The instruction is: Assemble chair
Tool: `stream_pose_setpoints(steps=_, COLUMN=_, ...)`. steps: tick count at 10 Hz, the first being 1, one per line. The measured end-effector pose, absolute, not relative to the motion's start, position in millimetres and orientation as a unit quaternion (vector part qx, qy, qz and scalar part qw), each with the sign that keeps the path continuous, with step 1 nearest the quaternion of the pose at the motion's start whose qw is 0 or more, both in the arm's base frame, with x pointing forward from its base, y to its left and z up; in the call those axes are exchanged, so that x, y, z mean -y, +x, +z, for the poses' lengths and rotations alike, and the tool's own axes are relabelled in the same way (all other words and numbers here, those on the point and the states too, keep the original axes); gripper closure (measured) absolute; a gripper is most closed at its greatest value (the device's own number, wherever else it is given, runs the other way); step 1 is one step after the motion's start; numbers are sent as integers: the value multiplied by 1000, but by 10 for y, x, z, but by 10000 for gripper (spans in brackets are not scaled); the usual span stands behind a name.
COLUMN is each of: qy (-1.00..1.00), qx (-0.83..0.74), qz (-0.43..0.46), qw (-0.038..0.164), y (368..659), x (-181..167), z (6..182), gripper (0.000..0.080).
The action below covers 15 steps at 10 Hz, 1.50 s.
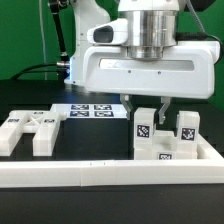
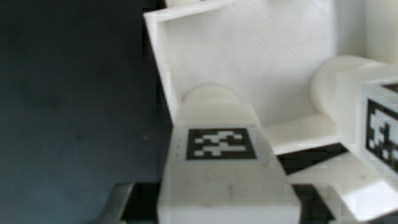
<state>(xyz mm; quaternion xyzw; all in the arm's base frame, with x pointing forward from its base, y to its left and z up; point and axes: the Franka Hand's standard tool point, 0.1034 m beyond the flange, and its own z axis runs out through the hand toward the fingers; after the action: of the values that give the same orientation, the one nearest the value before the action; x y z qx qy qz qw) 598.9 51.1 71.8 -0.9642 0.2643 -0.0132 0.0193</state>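
Note:
The chair parts are white blocks with black-and-white tags. A tagged white post (image 1: 145, 126) stands at the exterior view's right, on lower tagged blocks (image 1: 165, 152). A second tagged post (image 1: 186, 127) stands beside it. My gripper (image 1: 146, 108) hangs straight above the first post, one dark finger on each side of its top. In the wrist view the post (image 2: 217, 140) fills the space between the dark fingers (image 2: 143, 203), which lie against its sides. A white slab (image 2: 231, 45) lies beyond it, and the second post (image 2: 352, 90) is next to it.
One more white chair part lies at the exterior view's left. The marker board (image 1: 90, 110) lies behind the middle. The long white border rail (image 1: 100, 176) runs along the front and turns up at the right side.

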Motion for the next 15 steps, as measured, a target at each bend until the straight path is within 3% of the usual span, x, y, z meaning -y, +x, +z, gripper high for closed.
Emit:
stream_pose_setpoints(steps=5, qy=-872, qx=-488, qz=-4, qw=36, y=5992, x=-536, z=711, gripper=509)
stream_pose_setpoints(steps=10, qy=-812, qx=-583, qz=0, qw=38, y=5996, x=-556, z=713, gripper=509)
stream_pose_setpoints(steps=11, qy=-813, qx=-581, qz=0, qw=38, y=5995, x=-558, z=712, gripper=423)
stream_pose_setpoints(steps=12, qy=-825, qx=-564, qz=0, qw=38, y=5995, x=-558, z=712, gripper=275)
stream_pose_setpoints(steps=13, qy=-851, qx=-524, qz=3, qw=33, y=5997, x=-574, z=729, gripper=275)
stream_pose_setpoints(steps=14, qy=-879, qx=-475, qz=0, qw=35, y=6015, x=-584, z=745, gripper=170)
stream_pose_setpoints(steps=15, qy=-911, qx=-411, qz=-5, qw=35, y=6017, x=-573, z=742, gripper=170)
